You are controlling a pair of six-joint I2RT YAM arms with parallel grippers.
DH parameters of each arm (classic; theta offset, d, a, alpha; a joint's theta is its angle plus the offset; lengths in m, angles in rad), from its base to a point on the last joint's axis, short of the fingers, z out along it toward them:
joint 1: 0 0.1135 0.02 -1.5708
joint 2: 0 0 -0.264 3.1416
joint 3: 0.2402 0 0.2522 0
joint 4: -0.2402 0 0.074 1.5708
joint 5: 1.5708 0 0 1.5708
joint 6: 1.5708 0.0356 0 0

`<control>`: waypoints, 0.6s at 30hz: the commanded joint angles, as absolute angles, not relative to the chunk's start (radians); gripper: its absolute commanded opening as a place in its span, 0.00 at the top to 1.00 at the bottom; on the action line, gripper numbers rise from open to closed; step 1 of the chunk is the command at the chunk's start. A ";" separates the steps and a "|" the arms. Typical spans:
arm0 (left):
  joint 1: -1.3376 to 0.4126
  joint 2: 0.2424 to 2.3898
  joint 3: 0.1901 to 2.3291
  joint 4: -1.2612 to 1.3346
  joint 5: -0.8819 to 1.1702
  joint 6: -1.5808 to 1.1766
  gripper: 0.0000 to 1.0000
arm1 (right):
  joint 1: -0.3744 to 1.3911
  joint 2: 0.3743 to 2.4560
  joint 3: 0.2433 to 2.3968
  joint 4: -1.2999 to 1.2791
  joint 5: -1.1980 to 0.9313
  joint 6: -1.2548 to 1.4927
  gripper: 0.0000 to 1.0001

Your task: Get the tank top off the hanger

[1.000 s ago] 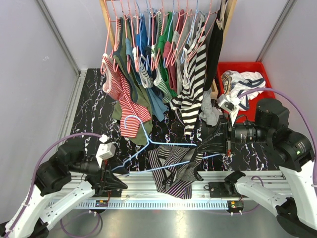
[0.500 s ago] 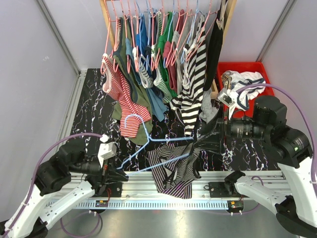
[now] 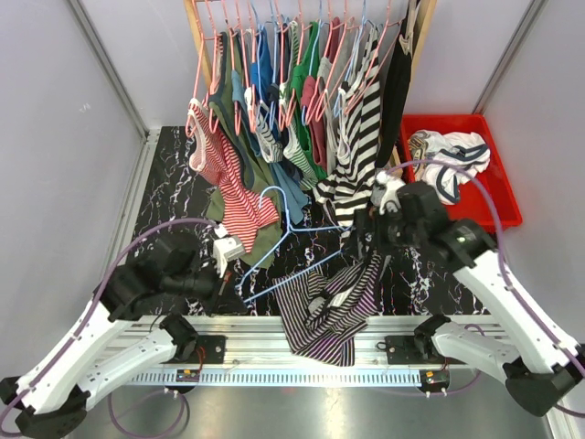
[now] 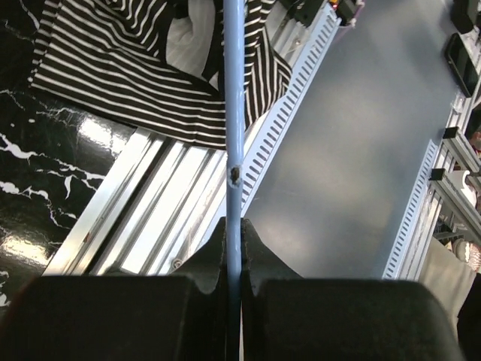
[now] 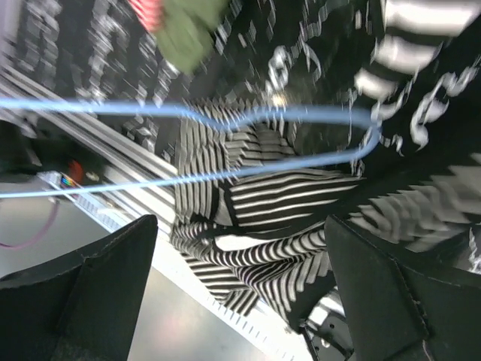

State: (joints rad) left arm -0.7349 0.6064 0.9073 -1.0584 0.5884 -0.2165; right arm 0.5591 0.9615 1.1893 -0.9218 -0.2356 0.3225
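The tank top point(image 3: 327, 309), black with white stripes, lies crumpled over the table's front edge and the rail. The light-blue wire hanger point(image 3: 291, 265) slants above its left part; whether a strap still hangs on it I cannot tell. My left gripper point(image 3: 234, 291) is shut on the hanger's near end; in the left wrist view the blue wire point(image 4: 234, 135) runs out of my shut left gripper point(image 4: 234, 226) toward the tank top point(image 4: 143, 75). My right gripper point(image 3: 368, 245) stands open above the tank top point(image 5: 293, 195) and the hanger point(image 5: 225, 113), its fingers point(image 5: 98, 293) holding nothing.
A rack of hung clothes point(image 3: 302, 82) fills the back, with a red-striped garment point(image 3: 233, 197) hanging low at the left. A red bin point(image 3: 501, 187) with clothes stands at the back right. An aluminium rail point(image 3: 247, 357) runs along the front.
The right gripper opened, let go of the tank top and swung left. The left gripper shut on the hanger and carried it right and toward the back.
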 commanded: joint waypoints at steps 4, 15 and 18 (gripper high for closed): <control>-0.736 0.654 1.049 -1.049 0.425 -0.258 1.00 | 0.598 0.913 1.060 -0.802 -0.195 0.391 0.00; -0.736 0.396 1.002 -1.003 0.077 -0.466 1.00 | 0.780 1.032 0.862 -0.695 -0.234 0.532 0.00; -0.738 0.370 0.989 -0.989 0.064 -0.479 1.00 | 1.000 1.171 0.848 -0.658 -0.098 0.631 0.00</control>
